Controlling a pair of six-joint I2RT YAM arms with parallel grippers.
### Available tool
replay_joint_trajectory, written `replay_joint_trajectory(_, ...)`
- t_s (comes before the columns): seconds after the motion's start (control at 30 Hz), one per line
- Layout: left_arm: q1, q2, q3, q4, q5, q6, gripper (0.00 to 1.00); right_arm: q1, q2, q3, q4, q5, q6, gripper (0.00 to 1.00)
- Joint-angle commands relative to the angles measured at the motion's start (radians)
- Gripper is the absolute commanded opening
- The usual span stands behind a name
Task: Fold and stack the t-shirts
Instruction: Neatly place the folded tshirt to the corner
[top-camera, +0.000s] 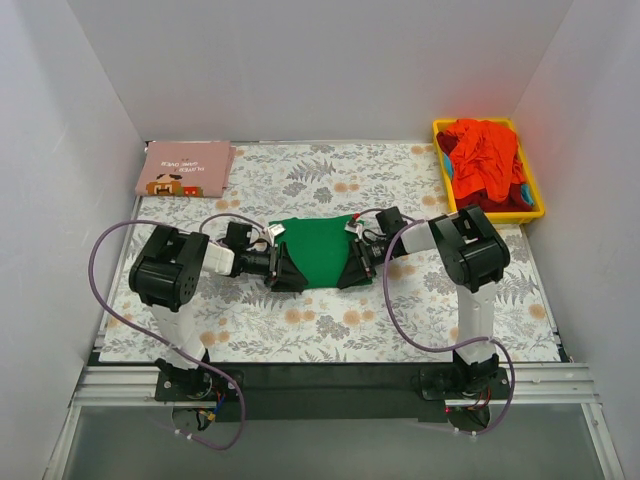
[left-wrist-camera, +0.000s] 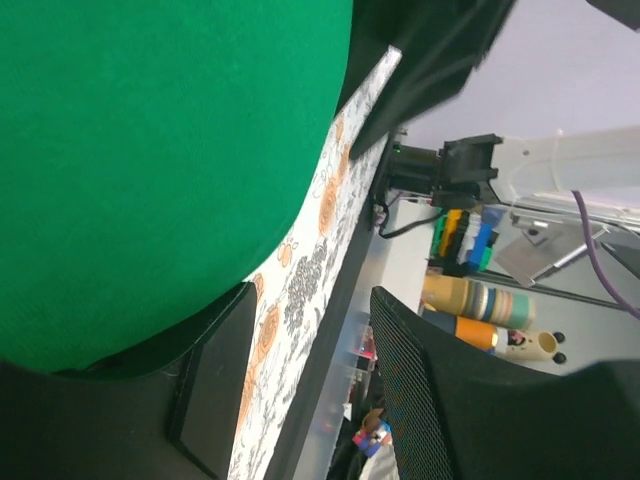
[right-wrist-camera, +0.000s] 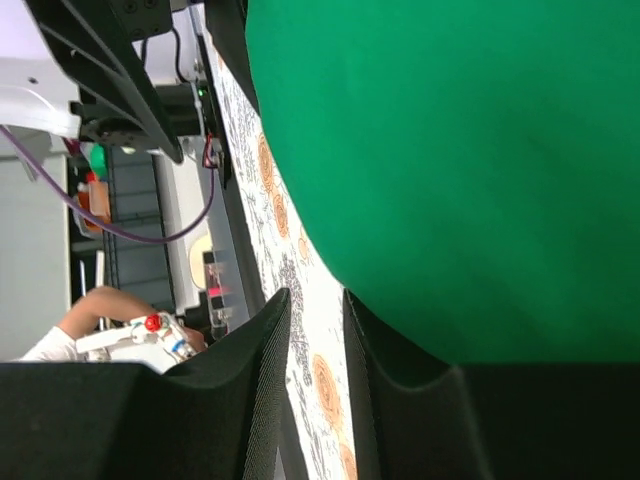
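Green t-shirt (top-camera: 318, 250) sits mid-desk in the top view, a flat, squared fold on the grey-and-orange floral covering (top-camera: 330, 320) of the desk (top-camera: 330, 378). We see the left jaws at its left edge and the right jaws at its right edge, both low on the cloth, but from up here we cannot tell how wide they stand. Back left lies the pink t-shirt (top-camera: 185, 167), folded, its print too small to read. Back right, the red-orange t-shirts (top-camera: 485, 158) are heaped and crumpled in the yellow bin (top-camera: 536, 195); how many, we cannot count.

Over to the left wrist: smooth green cotton fills the upper left, its edge curving down across the flowers. Here the left jaws stand wide apart. One finger (left-wrist-camera: 212, 385) is plain and dark, just beside the cloth's edge; the other pad (left-wrist-camera: 420, 400) is ribbed with a fine grid. Nothing lies between them. Whether the near finger reaches under the fabric is lost in shadow. Beyond, blurred, we catch the right arm (left-wrist-camera: 560, 165) and some tape rolls (left-wrist-camera: 480, 300).

Right wrist now: green again, filling the right side. The right jaws leave only a narrow slot, with floral print visible through it and no cloth in it. One finger (right-wrist-camera: 235, 390) is clear of the shirt; the other (right-wrist-camera: 420, 400) meets its edge, as far as we can tell. A purple cable (right-wrist-camera: 150, 235) loops at left.
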Motion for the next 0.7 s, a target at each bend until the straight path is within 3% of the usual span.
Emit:
replay_joint_trajectory(0.0,0.07,0.057,-0.006,-0.071,-0.038,0.103,0.5,-0.084,0.034,-0.021,0.009,0.087,-0.064,0.34)
replay_joint_trajectory(0.13,0.125,-0.003,-0.012,-0.143,0.071,0.184,0.53,-0.098,-0.006,-0.056,0.006,0.03,-0.061,0.33)
replay_joint_trajectory(0.2,0.142,-0.055,-0.008,-0.272,0.108,0.257,0.53,-0.097,-0.065,-0.069,-0.008,0.001,-0.062,0.33)
replay_joint_trajectory(0.33,0.307,-0.277,0.0,-0.398,0.165,0.353,0.55,-0.097,-0.219,-0.02,-0.101,0.019,-0.102,0.37)
replay_joint_trajectory(0.4,0.38,-0.351,0.026,-0.384,0.124,0.336,0.57,-0.094,-0.303,0.047,-0.145,0.153,-0.145,0.47)
replay_joint_trajectory(0.5,0.515,-0.452,0.037,-0.317,0.084,0.196,0.6,-0.048,-0.331,0.167,-0.233,0.336,-0.237,0.54)
replay_joint_trajectory(0.6,0.643,-0.514,0.046,-0.324,0.018,0.133,0.7,0.039,-0.326,0.253,-0.285,0.506,-0.304,0.56)
replay_joint_trajectory(0.67,0.694,-0.537,0.051,-0.325,0.01,0.107,0.83,0.098,-0.332,0.281,-0.297,0.638,-0.346,0.55)
